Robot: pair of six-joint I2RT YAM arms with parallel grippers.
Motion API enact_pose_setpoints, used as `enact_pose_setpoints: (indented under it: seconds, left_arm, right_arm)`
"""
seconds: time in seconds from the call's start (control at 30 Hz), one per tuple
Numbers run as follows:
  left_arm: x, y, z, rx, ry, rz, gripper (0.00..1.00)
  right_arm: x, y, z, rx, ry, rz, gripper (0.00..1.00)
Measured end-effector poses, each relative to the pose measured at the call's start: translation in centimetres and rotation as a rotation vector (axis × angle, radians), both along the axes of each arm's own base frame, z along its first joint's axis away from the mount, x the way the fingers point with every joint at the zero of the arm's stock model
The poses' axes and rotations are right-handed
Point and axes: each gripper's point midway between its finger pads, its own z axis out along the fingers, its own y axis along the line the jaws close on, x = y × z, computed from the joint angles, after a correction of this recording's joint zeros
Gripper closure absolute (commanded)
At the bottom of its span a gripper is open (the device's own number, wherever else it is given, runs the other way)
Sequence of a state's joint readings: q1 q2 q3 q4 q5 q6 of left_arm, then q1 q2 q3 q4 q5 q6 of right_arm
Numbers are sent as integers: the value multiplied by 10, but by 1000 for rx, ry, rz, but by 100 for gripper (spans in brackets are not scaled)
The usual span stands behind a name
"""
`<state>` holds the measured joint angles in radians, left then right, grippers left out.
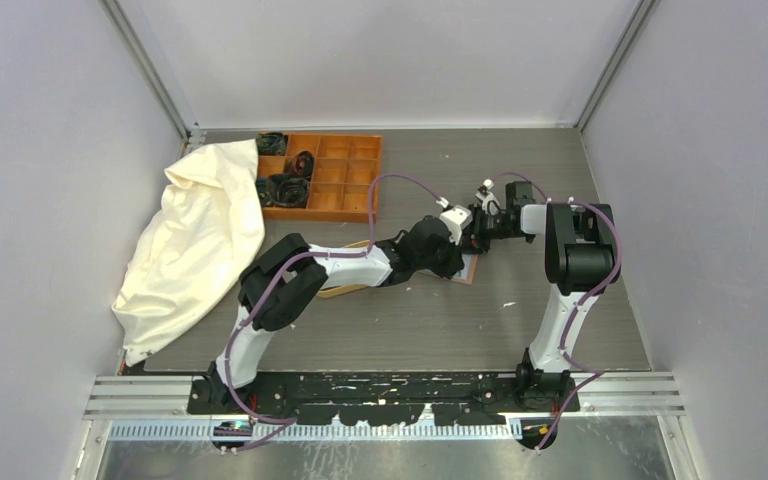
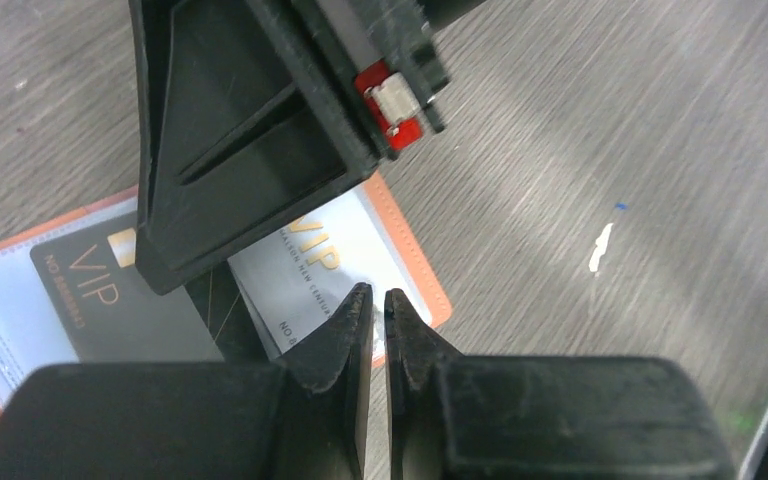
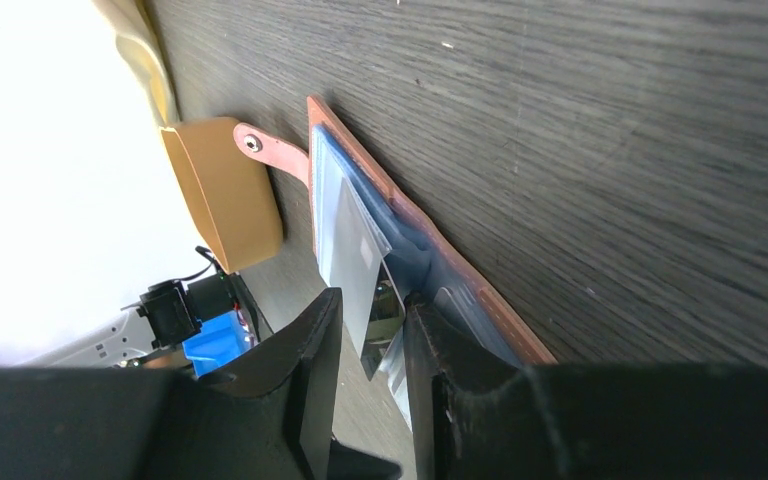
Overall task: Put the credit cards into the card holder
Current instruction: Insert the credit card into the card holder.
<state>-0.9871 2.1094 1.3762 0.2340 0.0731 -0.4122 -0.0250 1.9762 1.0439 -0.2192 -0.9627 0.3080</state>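
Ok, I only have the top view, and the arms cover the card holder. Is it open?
Observer: Yes. The card holder lies open and flat, with a black card in one clear pocket.
Operator: And the pale one?
Observer: The pale card is on the other half, partly under the right gripper.
Operator: Is the left gripper holding anything?
Observer: No. The left gripper is almost closed, with nothing between its tips, beside the pale card's edge.

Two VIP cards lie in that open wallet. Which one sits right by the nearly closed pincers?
The pale white card, beside the left gripper; the black card lies farther along the card holder.
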Motion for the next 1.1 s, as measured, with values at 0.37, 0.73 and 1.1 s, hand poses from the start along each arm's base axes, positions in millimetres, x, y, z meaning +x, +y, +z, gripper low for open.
enact_pose_setpoints:
  seconds: [0.37,0.73,1.1]
  left_arm:
    - [18,20,-24,113,-16,124,80]
    - [39,27,-19,118,-82,195,79]
    - [13,55,-6,49,-93,77,78]
  right_arm:
    - [0,0,0,-1,1,1,61]
    - [0,1,3,-6,-5,9,57]
    - [1,-4,8,-53,-34,20,55]
